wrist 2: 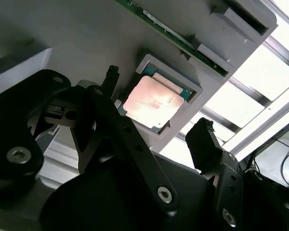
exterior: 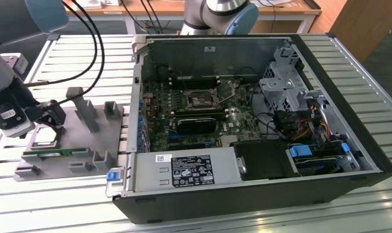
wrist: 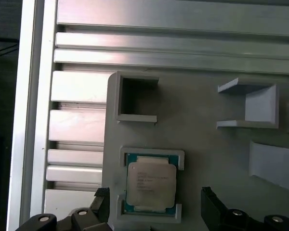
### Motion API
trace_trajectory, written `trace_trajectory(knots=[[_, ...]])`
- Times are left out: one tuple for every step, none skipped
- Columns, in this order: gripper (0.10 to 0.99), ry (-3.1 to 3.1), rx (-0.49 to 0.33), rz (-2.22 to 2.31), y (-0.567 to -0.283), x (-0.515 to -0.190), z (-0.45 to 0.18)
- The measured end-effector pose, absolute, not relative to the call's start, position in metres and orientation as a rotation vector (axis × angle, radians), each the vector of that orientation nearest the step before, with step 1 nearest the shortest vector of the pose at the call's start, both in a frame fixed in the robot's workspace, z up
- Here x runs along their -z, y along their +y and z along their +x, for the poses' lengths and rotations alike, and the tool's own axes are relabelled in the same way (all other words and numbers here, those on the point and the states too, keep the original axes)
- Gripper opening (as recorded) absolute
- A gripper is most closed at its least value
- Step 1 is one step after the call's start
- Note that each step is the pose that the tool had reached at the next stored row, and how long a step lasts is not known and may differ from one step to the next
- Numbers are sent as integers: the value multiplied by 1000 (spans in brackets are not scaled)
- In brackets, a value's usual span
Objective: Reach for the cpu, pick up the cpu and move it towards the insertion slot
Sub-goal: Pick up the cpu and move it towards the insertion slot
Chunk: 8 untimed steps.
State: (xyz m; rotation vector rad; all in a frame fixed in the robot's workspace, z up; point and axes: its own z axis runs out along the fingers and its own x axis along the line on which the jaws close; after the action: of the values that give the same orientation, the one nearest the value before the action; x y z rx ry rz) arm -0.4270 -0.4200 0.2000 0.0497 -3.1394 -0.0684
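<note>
The cpu is a small square chip with a silvery top. It lies flat in a raised grey nest on the fixture plate. My gripper is open, with one dark fingertip on each side of the chip, just above it and apart from it. In the second wrist view the cpu also sits between the two fingers of my gripper. In the exterior view my gripper hangs over the plate's far-left part. The insertion slot is the square socket on the motherboard inside the open computer case.
A green memory stick lies along the near edge of the grey fixture plate, which carries several upright grey holders. The open computer case stands at the exterior view's right of the plate. Black cables hang above the slatted table.
</note>
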Motion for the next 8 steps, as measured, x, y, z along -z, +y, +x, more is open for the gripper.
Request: trace_trajectory(knots=[[835, -3139, 68, 50, -419, -199, -428], [835, -3139, 68, 50, -417, -198, -429], [835, -3139, 68, 50, -415, -196, -430], [820, -3139, 68, 50, -413, -195, -431], [820, -3139, 69, 50, -412, -194, -433], [753, -3139, 68, 50, -412, -193, -434], [753, -3139, 68, 50, -411, -192, -435], [753, -3139, 69, 50, -411, -190, -435]])
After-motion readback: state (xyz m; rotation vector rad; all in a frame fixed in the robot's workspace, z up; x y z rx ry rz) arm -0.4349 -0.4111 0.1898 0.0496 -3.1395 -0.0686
